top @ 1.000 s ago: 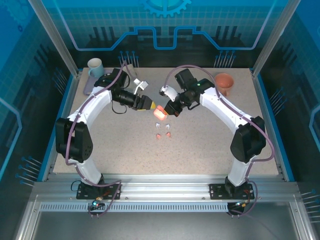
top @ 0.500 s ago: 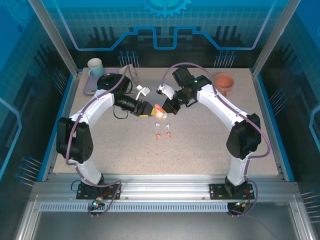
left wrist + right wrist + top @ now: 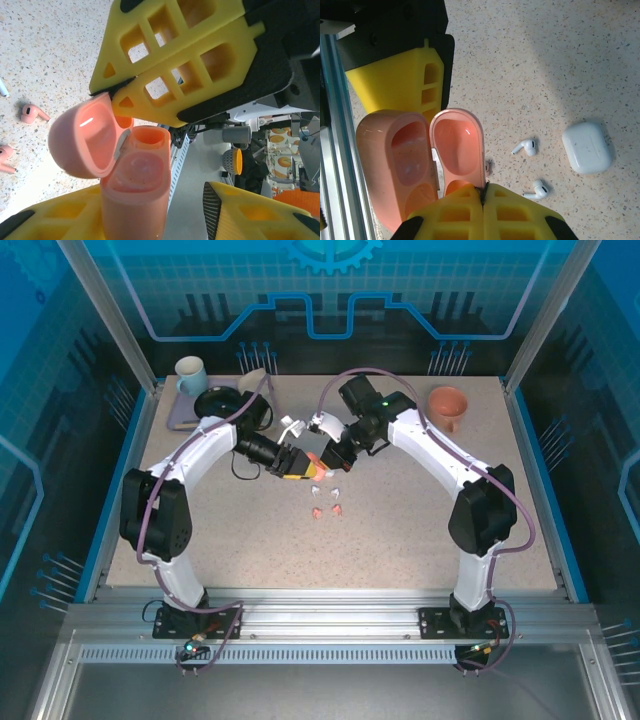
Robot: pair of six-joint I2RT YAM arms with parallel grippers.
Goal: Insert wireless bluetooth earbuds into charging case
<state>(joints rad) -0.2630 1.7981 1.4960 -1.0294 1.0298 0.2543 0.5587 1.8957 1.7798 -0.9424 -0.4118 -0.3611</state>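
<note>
The left gripper (image 3: pixel 300 466) is closing around the open coral-pink plastic charging case (image 3: pixel 395 160) above the middle of the speckled table (image 3: pixel 420 530), towards its far edge. The right gripper (image 3: pixel 484 192), fingers pressed together, holds the rim of the hinged lid (image 3: pixel 457 147). Two coral-pink stemmed earbuds (image 3: pixel 31 113) and two white stemmed earbuds (image 3: pixel 526 146) lie loose on the table underneath, near a closed white case (image 3: pixel 588 147). A white mug (image 3: pixel 190 370) and a terracotta cup (image 3: pixel 449 405) stand by the far edge.

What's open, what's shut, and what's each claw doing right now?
pink case: open, both slots empty
white case: shut, lying on the table
white earbuds: out, loose on the table
pink earbuds: out, loose on the table
right claw: shut on the pink case, pinching its lid
left claw: around the pink case's body, not yet gripping
</note>
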